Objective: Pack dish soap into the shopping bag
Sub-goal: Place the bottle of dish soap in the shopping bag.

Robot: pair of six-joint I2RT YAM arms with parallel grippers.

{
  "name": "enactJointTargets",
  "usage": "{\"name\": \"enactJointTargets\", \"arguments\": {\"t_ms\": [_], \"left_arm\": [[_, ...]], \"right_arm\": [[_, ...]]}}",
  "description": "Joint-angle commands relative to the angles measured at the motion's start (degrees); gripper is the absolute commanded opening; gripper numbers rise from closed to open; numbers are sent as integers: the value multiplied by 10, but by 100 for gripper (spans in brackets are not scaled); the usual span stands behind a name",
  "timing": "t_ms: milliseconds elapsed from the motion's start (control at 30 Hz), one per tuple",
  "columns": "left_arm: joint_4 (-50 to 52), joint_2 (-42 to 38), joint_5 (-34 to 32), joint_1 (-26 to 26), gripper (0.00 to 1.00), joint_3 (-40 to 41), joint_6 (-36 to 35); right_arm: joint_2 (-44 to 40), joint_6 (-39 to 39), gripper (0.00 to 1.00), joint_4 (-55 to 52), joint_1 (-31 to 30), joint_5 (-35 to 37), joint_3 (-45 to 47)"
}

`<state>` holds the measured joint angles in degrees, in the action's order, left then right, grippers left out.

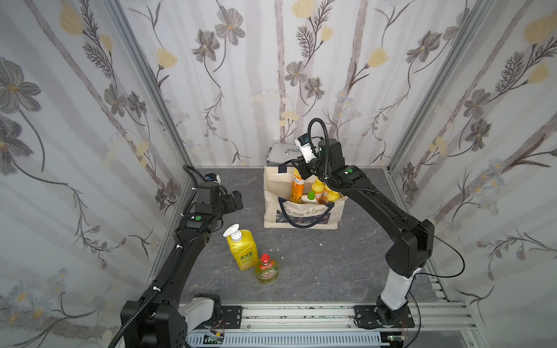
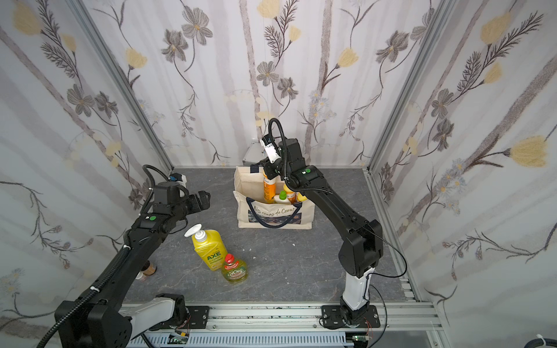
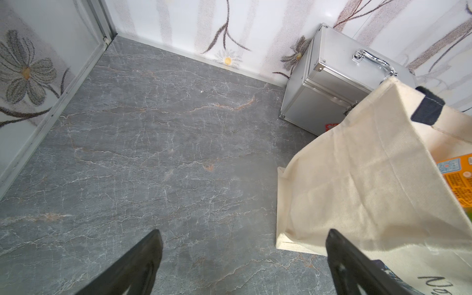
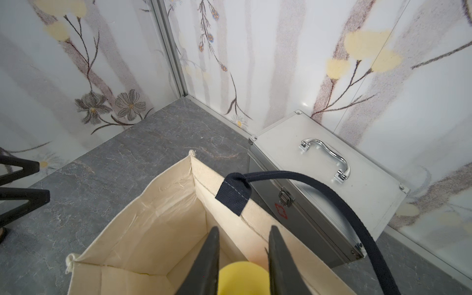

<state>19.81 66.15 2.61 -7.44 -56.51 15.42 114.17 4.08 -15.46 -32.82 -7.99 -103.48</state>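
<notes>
Right wrist | right jaws clamp round yellow cap (image 4: 242, 277) over boxy canvas bag (image 4: 153, 229) | left jaws parted

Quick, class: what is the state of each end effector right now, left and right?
Left end effector: open, holding nothing.
Right end effector: shut on the yellow cap of an orange bottle.

A: The shopping bag (image 1: 272, 211)?
B: Cream, with navy handles (image 4: 332, 194) and dark script.
A: Bottles?
B: Orange bottle (image 1: 297, 188), yellow cap; yellow AXE bottle (image 1: 242, 251); red-capped Fairy bottle (image 1: 266, 271). Grey veined bench (image 1: 316, 265).
</notes>
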Motion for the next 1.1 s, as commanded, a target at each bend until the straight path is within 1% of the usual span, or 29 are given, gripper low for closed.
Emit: {"name": "enactJointTargets", "arguments": {"t_ms": [0,367,667,1067], "left_arm": [[-2,-1,-7,0,100,-4,-1],[-2,0,-6,0,100,-4,-1],[-2,1,-6,0,100,-3,-1],[-4,0,-6,0,100,-3,-1]], "right_arm": [[-10,-6,0,92,1,-9,22],[-10,-3,0,117,2,12,75],[-3,18,0,125,-2,55,100],[18,13,0,142,-7,58,119]]}}
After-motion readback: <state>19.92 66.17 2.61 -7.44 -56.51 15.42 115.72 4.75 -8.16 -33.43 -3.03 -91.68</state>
